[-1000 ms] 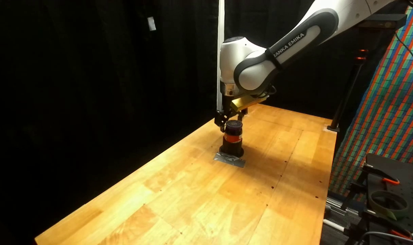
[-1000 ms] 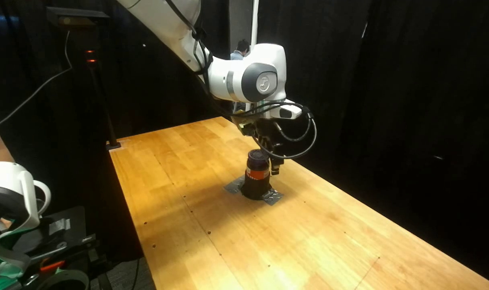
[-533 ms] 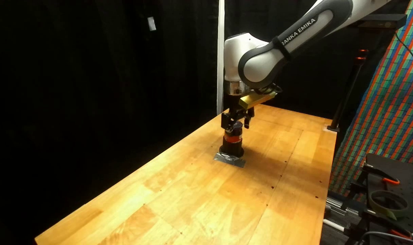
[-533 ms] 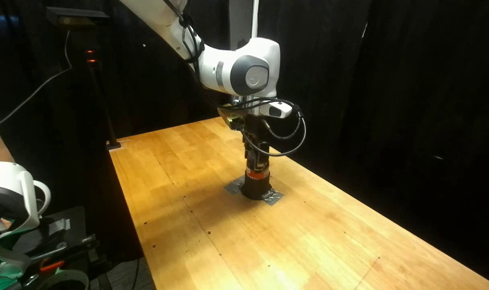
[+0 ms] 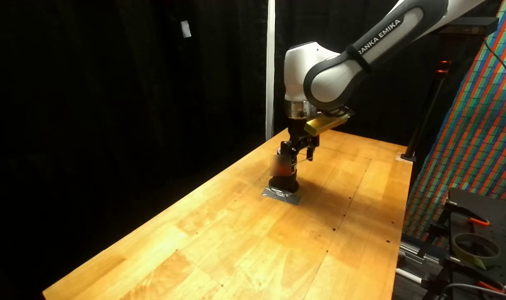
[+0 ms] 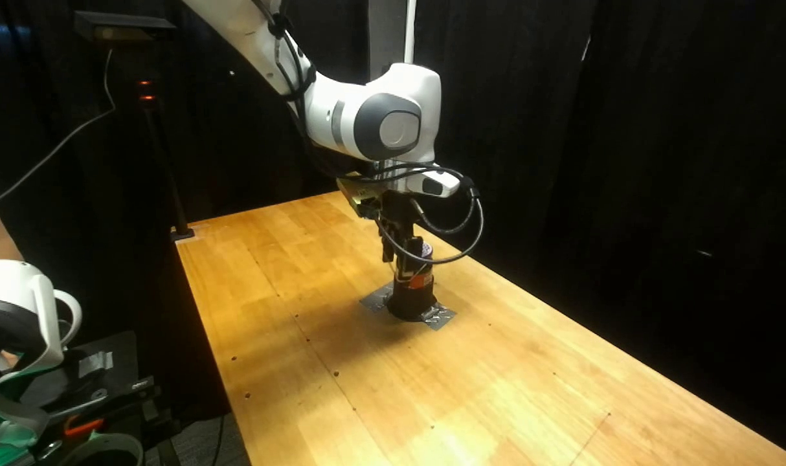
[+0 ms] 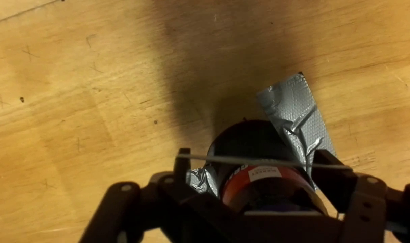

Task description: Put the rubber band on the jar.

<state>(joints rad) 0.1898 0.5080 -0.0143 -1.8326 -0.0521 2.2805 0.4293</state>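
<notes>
Gripper (image 7: 257,160) near the jar (image 7: 289,174), its fingers (image 7: 182,167) spread apart; the rubber band (image 7: 238,160) is stretched thin and pale between their tips. Seen from the wrist, it passes in front of the jar, one finger to each side; I cannot tell whether band and jar touch. A black flared base (image 7: 245,141) spreads beneath the jar, and two strips of silver tape (image 7: 294,108) reach out beside it onto the table (image 6: 529,388). In an exterior view one finger covers part of the jar, and a looped cable (image 6: 482,220) hangs across it just below the top. Above the jar rises the robot arm (image 5: 332,83); beyond it hangs a dark curtain (image 5: 132,125). Well apart from the jar, a side stand (image 5: 469,204) bears a roll of tape (image 5: 489,259).

The jar rises upright from its base, a short dark cylinder with an orange-red label carrying a pale printed patch, its visible top speckled and purplish. In an exterior view part of it is blurred.
</notes>
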